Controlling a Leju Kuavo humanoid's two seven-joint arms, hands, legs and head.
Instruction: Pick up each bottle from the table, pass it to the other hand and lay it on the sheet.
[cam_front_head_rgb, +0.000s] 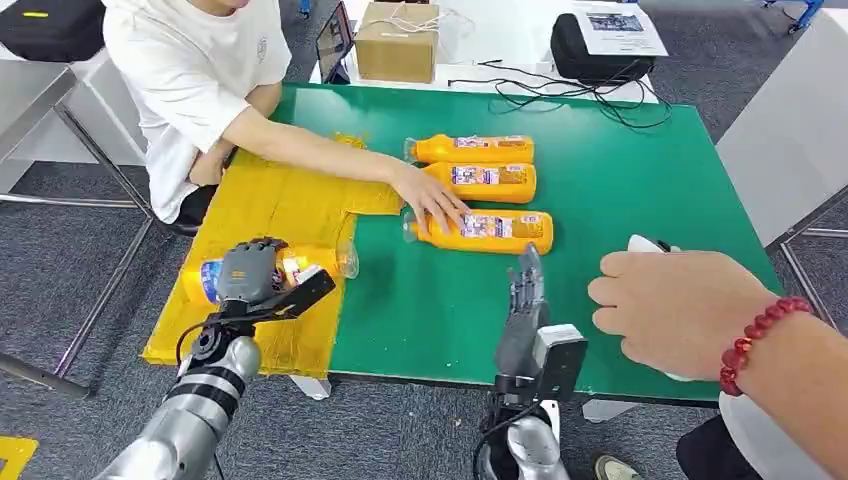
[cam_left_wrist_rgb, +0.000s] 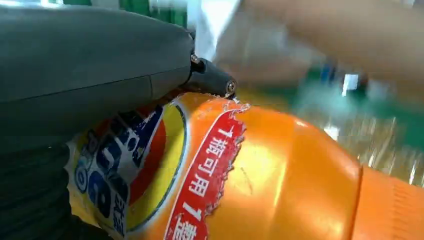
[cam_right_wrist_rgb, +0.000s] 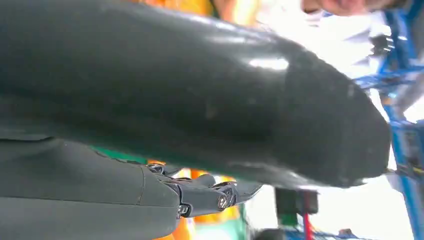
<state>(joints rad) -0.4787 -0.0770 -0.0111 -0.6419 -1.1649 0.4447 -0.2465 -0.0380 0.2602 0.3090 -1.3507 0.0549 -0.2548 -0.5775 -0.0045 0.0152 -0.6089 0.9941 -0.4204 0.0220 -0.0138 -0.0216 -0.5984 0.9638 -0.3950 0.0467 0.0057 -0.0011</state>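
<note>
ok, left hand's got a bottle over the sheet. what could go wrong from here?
1. A person's hand rests on the nearest bottle of the three on the table; the right hand, open just short of it, could hit that hand if it reaches now.
2. The left hand holds its bottle near the sheet's edge; released there, it may roll onto the table.

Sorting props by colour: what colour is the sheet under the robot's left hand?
Yellow sheet, clearest in the head view.
</note>
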